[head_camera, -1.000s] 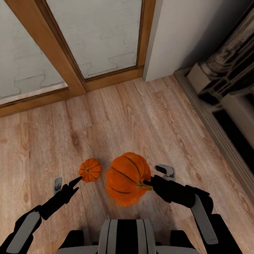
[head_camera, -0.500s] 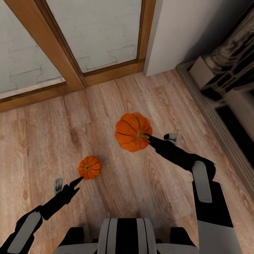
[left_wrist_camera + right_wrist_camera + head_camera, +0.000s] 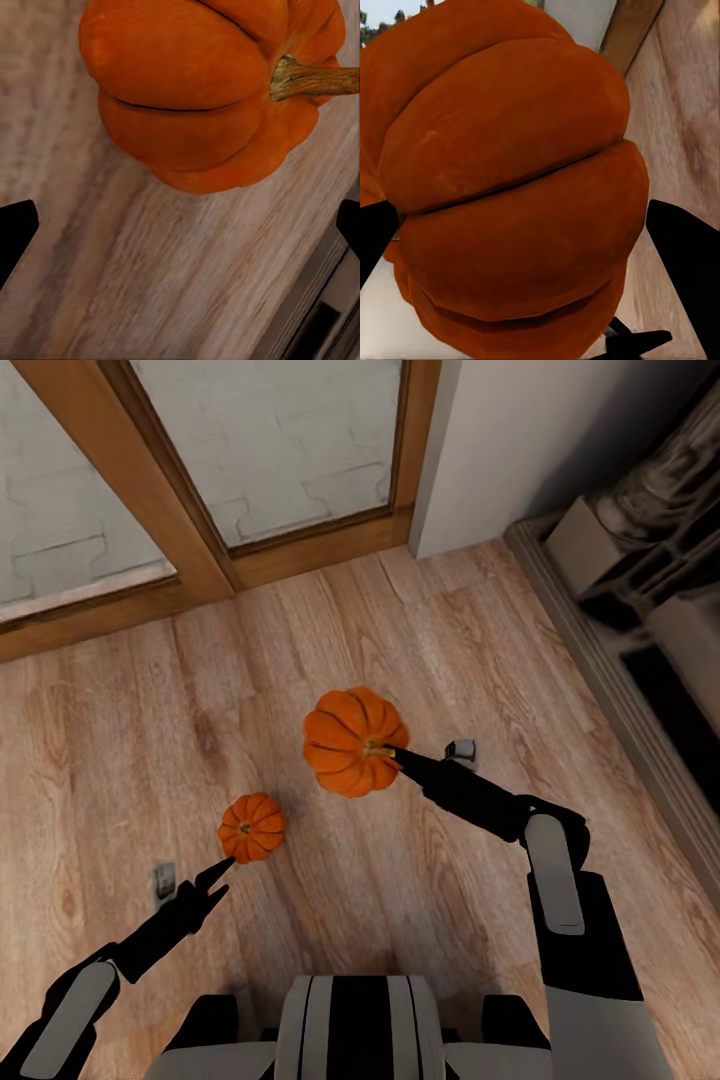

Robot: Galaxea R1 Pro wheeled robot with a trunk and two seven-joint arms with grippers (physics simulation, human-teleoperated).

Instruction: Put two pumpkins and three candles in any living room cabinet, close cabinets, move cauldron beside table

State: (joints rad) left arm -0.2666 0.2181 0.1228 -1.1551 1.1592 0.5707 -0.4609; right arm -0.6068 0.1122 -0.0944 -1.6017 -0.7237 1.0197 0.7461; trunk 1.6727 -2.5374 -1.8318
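One pumpkin (image 3: 352, 740), orange and ribbed, hangs above the wooden floor with my right gripper (image 3: 392, 753) shut on it at the stem side. It bulges between the dark fingers (image 3: 682, 255) as a close orange pumpkin (image 3: 510, 195) in the right wrist view. A second pumpkin (image 3: 250, 827) rests on the floor to the left. My left gripper (image 3: 220, 870) is open just short of it, pointing at it. In the left wrist view this pumpkin (image 3: 195, 97) lies ahead with its stem sideways and the fingertips (image 3: 15, 229) spread wide. Candles, cabinet and cauldron are out of view.
A glass door in a wooden frame (image 3: 190, 550) runs along the far side, and a white wall corner (image 3: 480, 460) stands to its right. A dark stone surround with a grey kerb (image 3: 600, 660) lines the right edge. Plank floor (image 3: 120, 740) stretches to the left.
My right arm has stretched forward and carried its pumpkin away from the trunk, further from the camera. The left arm and the floor pumpkin have stayed put. The view has shifted slightly.
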